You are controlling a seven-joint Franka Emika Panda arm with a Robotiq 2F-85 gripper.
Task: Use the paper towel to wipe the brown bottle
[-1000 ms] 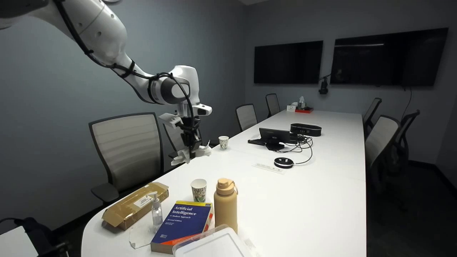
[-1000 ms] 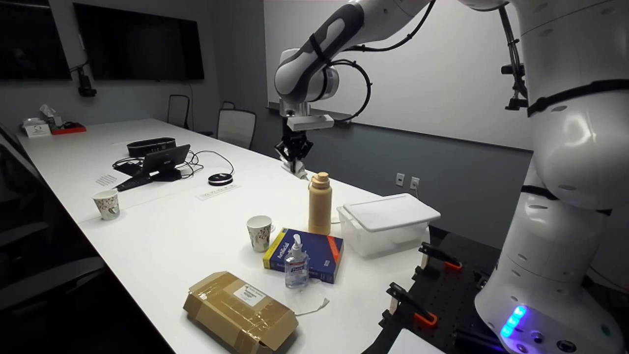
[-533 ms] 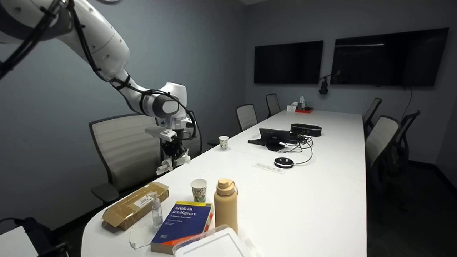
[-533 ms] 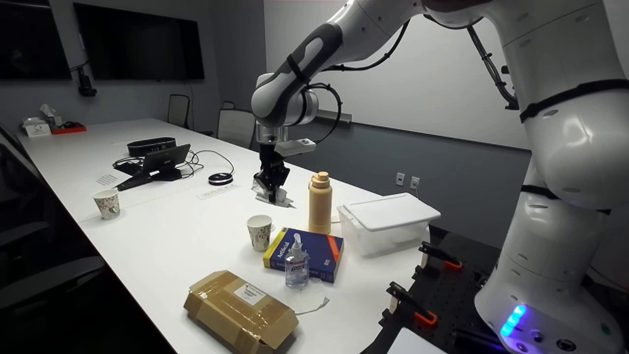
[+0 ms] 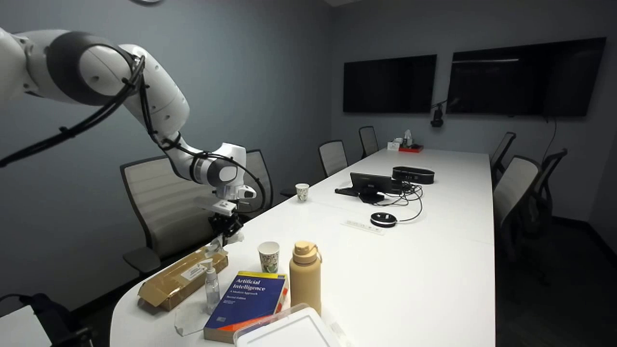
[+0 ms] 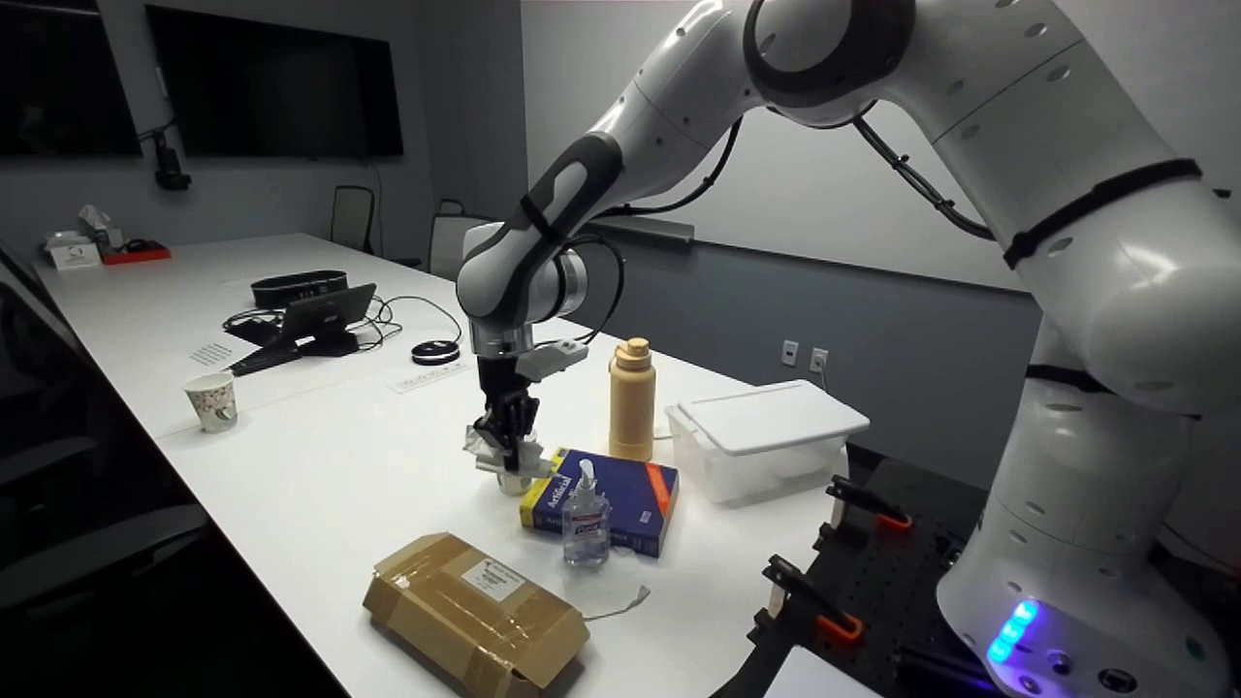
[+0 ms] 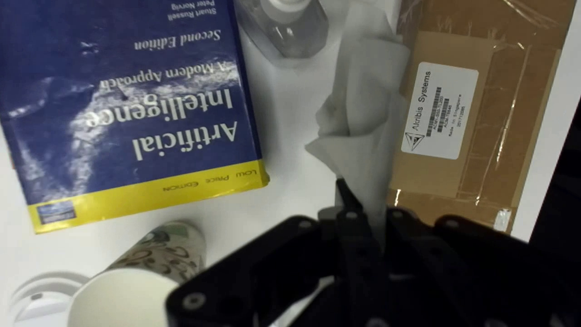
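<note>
The brown bottle (image 5: 305, 284) stands upright on the table beside the blue book; it also shows in an exterior view (image 6: 632, 407). It is out of the wrist view. My gripper (image 5: 225, 237) is shut on the crumpled white paper towel (image 5: 215, 246) and holds it above the table, apart from the bottle. In an exterior view the gripper (image 6: 512, 461) and the towel (image 6: 543, 461) cover the upper part of the near cup. In the wrist view the towel (image 7: 367, 95) sticks out past the gripper (image 7: 365, 204), between book and box; one fingertip is hidden by it.
The blue book (image 7: 122, 100), sanitizer bottle (image 6: 586, 533), cardboard box (image 6: 475, 611) and near paper cup (image 5: 268, 258) stand close below the gripper. A lidded clear container (image 6: 761, 446) is beside the bottle. A farther cup (image 6: 211, 402) stands near the table edge.
My gripper has moved left and down in both exterior views, carrying the towel away from beyond the bottle to above the cup, book and box area. The bottle has not moved.
</note>
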